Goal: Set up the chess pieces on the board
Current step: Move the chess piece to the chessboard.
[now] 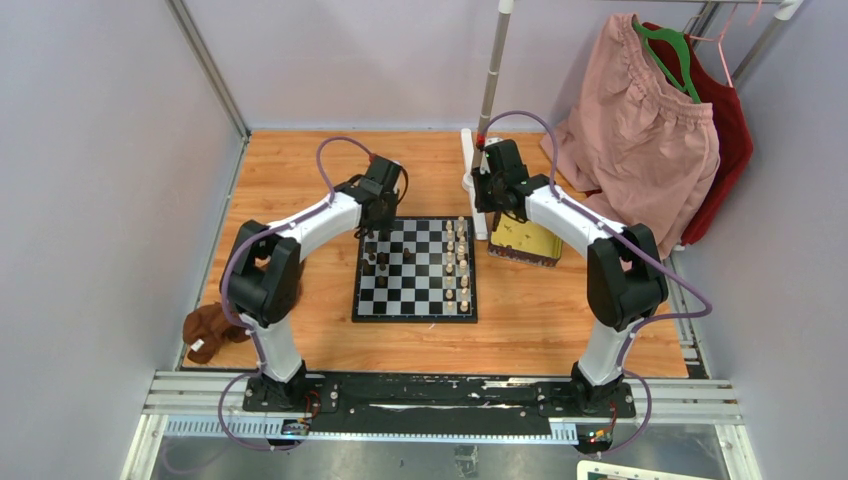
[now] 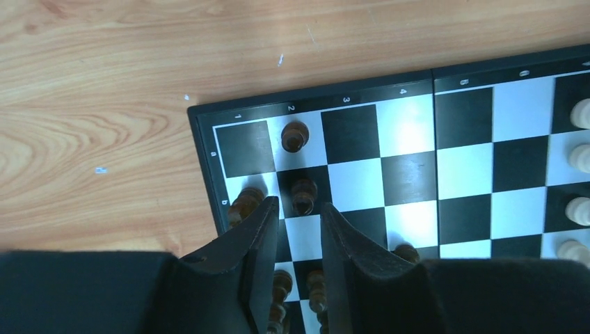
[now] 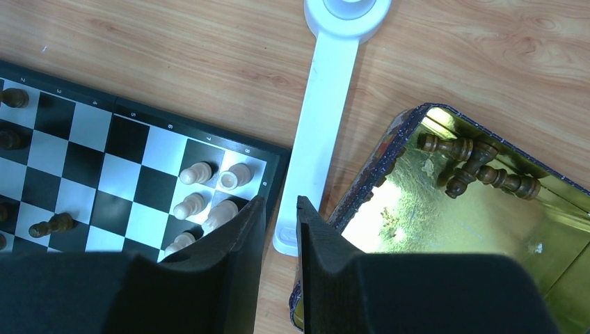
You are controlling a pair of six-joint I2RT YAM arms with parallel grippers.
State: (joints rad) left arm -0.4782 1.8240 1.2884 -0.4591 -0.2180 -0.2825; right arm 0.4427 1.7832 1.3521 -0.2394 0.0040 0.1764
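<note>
The board (image 1: 415, 300) lies flat in the middle of the table. Cream-white chess pieces (image 1: 455, 262) stand in two files along its right side. A few dark pieces (image 1: 378, 262) stand near its far-left corner. My left gripper (image 2: 299, 205) hovers over that corner, open, with nothing between its fingers. One dark piece (image 2: 303, 195) stands upright just past the fingertips, another (image 2: 295, 136) one square further on, and a third (image 2: 245, 204) beside the left finger. My right gripper (image 3: 280, 203) is open and empty, between the board's far-right corner (image 3: 275, 156) and the gold tray (image 3: 431, 229).
Several dark pieces (image 3: 480, 163) lie on their sides in the gold tray (image 1: 528, 240). A white stand's foot (image 3: 327, 104) runs between tray and board, its pole (image 1: 490, 80) rising behind. Pink and red clothes (image 1: 640, 120) hang at the back right. A brown soft thing (image 1: 208, 328) lies at the table's left edge.
</note>
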